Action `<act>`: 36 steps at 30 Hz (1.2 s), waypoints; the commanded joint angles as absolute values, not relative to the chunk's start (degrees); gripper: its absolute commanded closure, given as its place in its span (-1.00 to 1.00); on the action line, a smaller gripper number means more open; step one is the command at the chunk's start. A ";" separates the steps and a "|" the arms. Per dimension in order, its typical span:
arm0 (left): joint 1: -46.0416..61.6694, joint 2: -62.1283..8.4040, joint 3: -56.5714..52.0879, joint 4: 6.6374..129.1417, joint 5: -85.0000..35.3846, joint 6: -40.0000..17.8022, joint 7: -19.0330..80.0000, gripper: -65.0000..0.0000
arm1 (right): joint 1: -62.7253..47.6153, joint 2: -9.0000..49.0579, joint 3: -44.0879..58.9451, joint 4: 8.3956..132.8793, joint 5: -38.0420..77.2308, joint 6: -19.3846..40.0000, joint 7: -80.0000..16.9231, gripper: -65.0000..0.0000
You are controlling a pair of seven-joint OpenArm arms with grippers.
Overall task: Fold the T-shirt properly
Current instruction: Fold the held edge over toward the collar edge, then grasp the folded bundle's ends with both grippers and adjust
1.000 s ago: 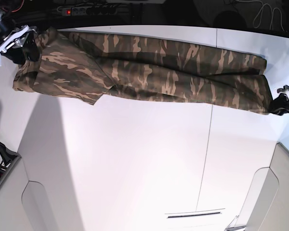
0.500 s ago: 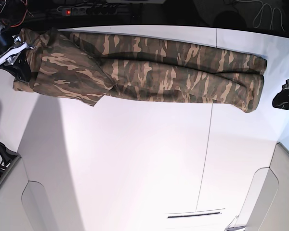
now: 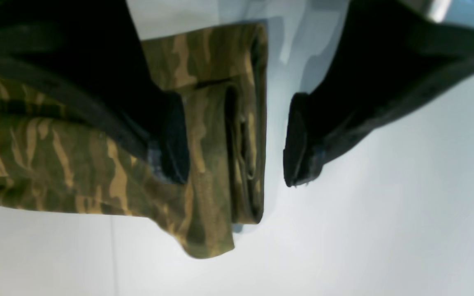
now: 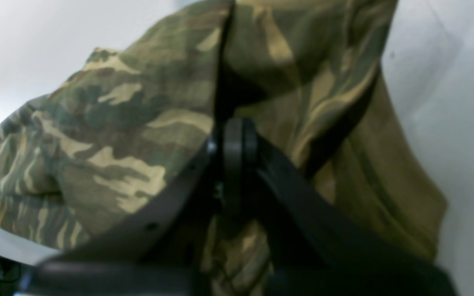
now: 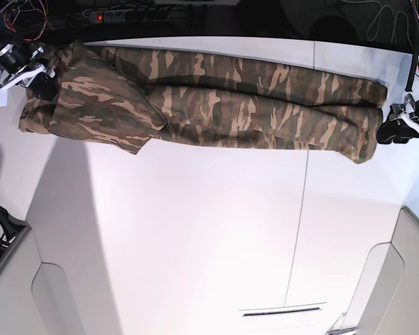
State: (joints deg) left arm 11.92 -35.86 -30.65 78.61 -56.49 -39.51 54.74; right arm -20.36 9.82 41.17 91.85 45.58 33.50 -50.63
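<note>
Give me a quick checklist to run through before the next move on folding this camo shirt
1. Right end effector shut on the shirt: ok, cloth pinched between its jaws.
2. Left end effector gripping its end of the shirt: not ok, jaws stand open, cloth edge lies loose between them.
3. Shirt lying on the table: ok, a long folded band along the far edge.
4. Fold layers lined up at the left end: not ok, one layer sticks out.
5. Neck label position: cannot tell.

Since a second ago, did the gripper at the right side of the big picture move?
Yes. The left gripper has come down at the T-shirt's corner.
</note>
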 commanded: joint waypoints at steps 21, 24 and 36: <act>12.88 -36.97 -30.89 71.42 -57.98 -40.00 51.64 -0.20 | -20.36 10.74 31.83 92.38 38.02 33.82 -44.95 1.00; 12.88 -36.97 -29.71 71.24 -59.11 -40.00 51.66 -0.20 | -20.34 10.74 31.83 92.31 37.23 33.65 -44.53 1.00; 12.86 -36.97 -20.16 71.24 -58.92 -40.00 49.98 -0.20 | -20.36 10.74 31.83 92.29 37.28 33.65 -44.60 1.00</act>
State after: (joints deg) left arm 12.84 -36.03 -20.16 70.81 -59.46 -39.70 48.60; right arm -20.34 10.00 31.70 91.68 36.77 33.41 -45.63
